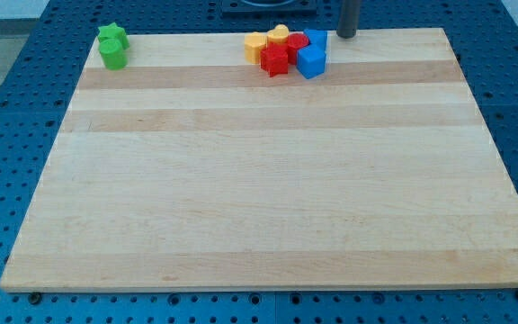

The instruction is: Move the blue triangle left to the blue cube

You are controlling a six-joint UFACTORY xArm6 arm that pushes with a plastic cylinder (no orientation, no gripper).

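Observation:
A blue cube [311, 61] sits at the view's top centre of the wooden board [268, 180], at the right end of a tight cluster. Just above it is a second blue block [317, 39], likely the blue triangle; its shape is hard to make out. The two blue blocks touch. My tip [345, 36] stands on the board's top edge, a short gap to the right of the upper blue block and apart from it.
The cluster also holds two red blocks [274, 60] [296, 45] and two yellow blocks [256, 46] [280, 34] left of the blue ones. A green star [112, 36] and another green block [112, 56] sit at the top left corner.

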